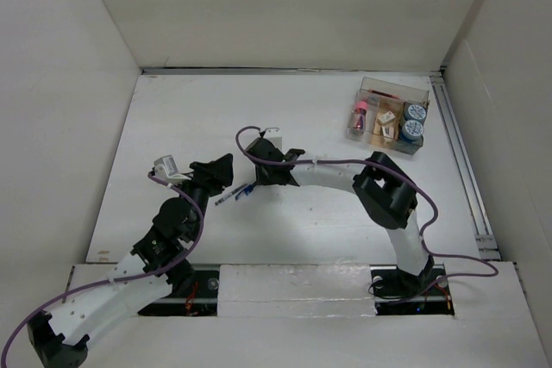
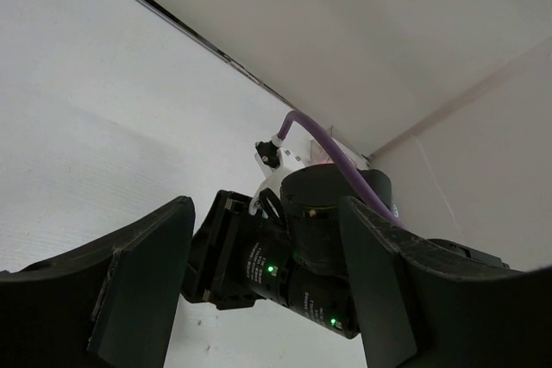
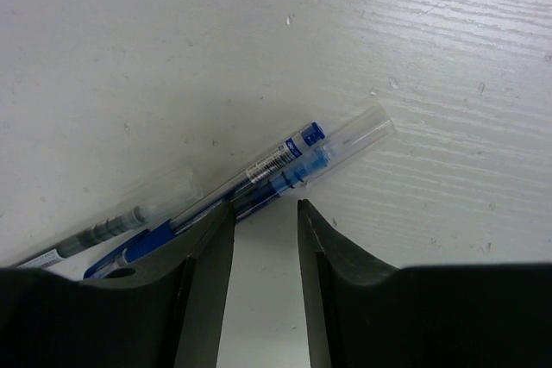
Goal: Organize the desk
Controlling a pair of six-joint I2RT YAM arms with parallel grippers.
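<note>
**Right gripper down at the pens, left gripper standing wide beside it**

Mid-desk is where it's all happening; the desk (image 1: 198, 109), the big white matte tabletop, fills the floor of the overhead view, with both arms reaching in from its near edge and meeting just left of centre.

The right gripper (image 3: 263, 213) is low over the surface, jaws drawn to a narrow gap with only bare white tabletop showing between them; nothing is clamped. A small bundle of pens (image 3: 276, 170) lies on the desk right at the fingertips: blue-inked barrels under clear caps, slanting from lower left to upper right, and a greyer one off to the left. The pens run behind the tip of the left-hand finger (image 3: 207, 273) in that view; whether it touches them I cannot tell.

The left gripper (image 2: 259, 299) is spread wide and holds nothing; through its gap you look straight at the other arm's black wrist (image 2: 302, 256), green lights glowing, with a purple cable (image 2: 332, 148) looping off it. From above, the two grippers sit close together, nearly nose to nose, the pens just below them.

Well away in the far right corner stands a clear compartmented tray (image 1: 395, 84); inside it are a pink bottle (image 1: 359, 114), two blue-topped round containers (image 1: 415, 112) one in front of the other, and a few small beige blocks (image 1: 385, 118) between.
</note>
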